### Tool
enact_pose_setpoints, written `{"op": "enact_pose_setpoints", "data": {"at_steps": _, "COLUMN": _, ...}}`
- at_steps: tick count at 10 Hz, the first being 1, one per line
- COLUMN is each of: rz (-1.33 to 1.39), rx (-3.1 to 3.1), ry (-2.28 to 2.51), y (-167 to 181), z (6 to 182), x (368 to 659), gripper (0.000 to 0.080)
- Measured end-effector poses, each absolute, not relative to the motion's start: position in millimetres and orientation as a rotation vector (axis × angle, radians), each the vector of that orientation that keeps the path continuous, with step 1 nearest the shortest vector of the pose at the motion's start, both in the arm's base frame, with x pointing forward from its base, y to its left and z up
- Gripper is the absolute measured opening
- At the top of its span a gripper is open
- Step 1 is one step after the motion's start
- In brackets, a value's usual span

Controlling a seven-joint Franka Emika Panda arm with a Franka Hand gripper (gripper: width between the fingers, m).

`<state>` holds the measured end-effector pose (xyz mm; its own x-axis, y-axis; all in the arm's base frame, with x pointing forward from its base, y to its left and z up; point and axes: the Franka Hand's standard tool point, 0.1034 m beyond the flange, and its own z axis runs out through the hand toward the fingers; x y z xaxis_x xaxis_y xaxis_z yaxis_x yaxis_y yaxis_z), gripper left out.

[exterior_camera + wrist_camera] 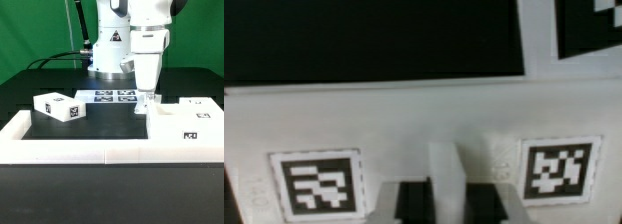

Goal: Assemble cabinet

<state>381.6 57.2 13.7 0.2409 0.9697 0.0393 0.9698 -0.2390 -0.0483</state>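
Note:
The large white cabinet box [185, 120] lies at the exterior view's right, against the white rail, with a tag on its front. My gripper [147, 97] points straight down at a separate white tagged piece behind the box's left end. In the wrist view that piece [402, 120] fills the lower part of the frame with two tags [320, 185] [555, 168]. My gripper [446, 190] has its dark fingers [418, 203] pressed on both sides of a thin white upright part [445, 160] of that piece. A smaller white tagged cabinet block [57, 106] lies apart on the black table at the left.
The marker board [112, 96] lies flat behind the gripper, in front of the arm's base; a white tagged sheet corner [589, 30] shows in the wrist view. The low white border rail [90, 150] runs along the front and up the left side.

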Motion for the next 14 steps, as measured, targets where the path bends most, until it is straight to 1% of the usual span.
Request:
{"op": "enact_pose_setpoints", "data": {"at_steps": 4, "rz": 0.002, "rx": -2.426, "ry": -1.900, "y": 56, "z": 15.5, "x": 383, "gripper": 0.0067}}
{"op": "enact_pose_setpoints", "data": {"at_steps": 8, "rz": 0.048, "rx": -2.423, "ry": -1.935, "y": 70, "z": 43.0, "x": 388, "gripper": 0.0068}}
{"op": "enact_pose_setpoints", "data": {"at_steps": 11, "rz": 0.083, "rx": -2.406, "ry": -1.967, "y": 79, "z": 57.3, "x": 404, "gripper": 0.0068}}
{"op": "enact_pose_setpoints", "data": {"at_steps": 14, "rz": 0.076, "rx": -2.411, "ry": -1.976, "y": 83, "z": 69.4, "x": 437, "gripper": 0.0068}}
